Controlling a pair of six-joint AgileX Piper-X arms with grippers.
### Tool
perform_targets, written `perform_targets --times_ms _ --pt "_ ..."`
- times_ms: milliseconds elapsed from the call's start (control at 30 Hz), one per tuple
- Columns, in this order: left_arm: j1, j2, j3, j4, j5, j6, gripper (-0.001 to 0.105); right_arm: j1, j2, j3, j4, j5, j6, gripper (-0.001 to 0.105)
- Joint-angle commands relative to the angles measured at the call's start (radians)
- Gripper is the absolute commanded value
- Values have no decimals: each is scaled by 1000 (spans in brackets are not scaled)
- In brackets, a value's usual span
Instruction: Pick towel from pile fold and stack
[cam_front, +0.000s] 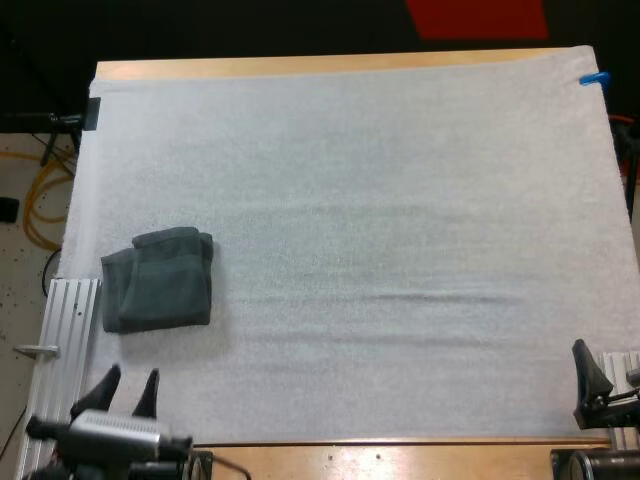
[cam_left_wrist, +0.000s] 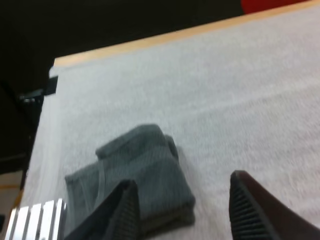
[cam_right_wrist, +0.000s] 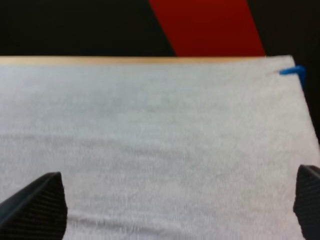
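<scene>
A: Where is the towel (cam_front: 158, 280)?
B: Folded at eight o'clock on the mat (cam_front: 400, 200), probably starting the stack. Left gripper (cam_front: 131, 374), seven o'clock, and right gripper (cam_right_wrist: 180, 175), four o'clock, both gape empty, still moving.

Nothing can be read here: no text, label, brand, number or sign is legible on the towel (cam_front: 158, 280), the white mat (cam_front: 380, 250) or the table (cam_front: 300, 67).
</scene>
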Motion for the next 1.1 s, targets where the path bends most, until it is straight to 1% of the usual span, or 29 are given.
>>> perform_targets --times_ms 0,133,233,300,367,567,1067 --pt "2 -139 19 -57 -4 -13 41 0 -36 4 -16 -6 -15 90" --pt "2 -138 137 -167 -4 -13 41 0 -36 33 -32 -6 -15 90" --pt "2 -138 210 -194 -4 -11 41 0 -36 53 -33 -6 -15 90" --pt "2 -136 244 -199 -4 -11 41 0 -36 66 -33 -6 -15 90" --pt "2 -137 274 -232 -1 -11 41 0 -34 84 -33 -6 -15 90" --pt "2 -137 278 -240 -1 -11 41 0 -34 130 -27 -6 -8 90" --pt "2 -137 278 -240 -1 -11 41 0 -34 131 -27 -6 -8 90"
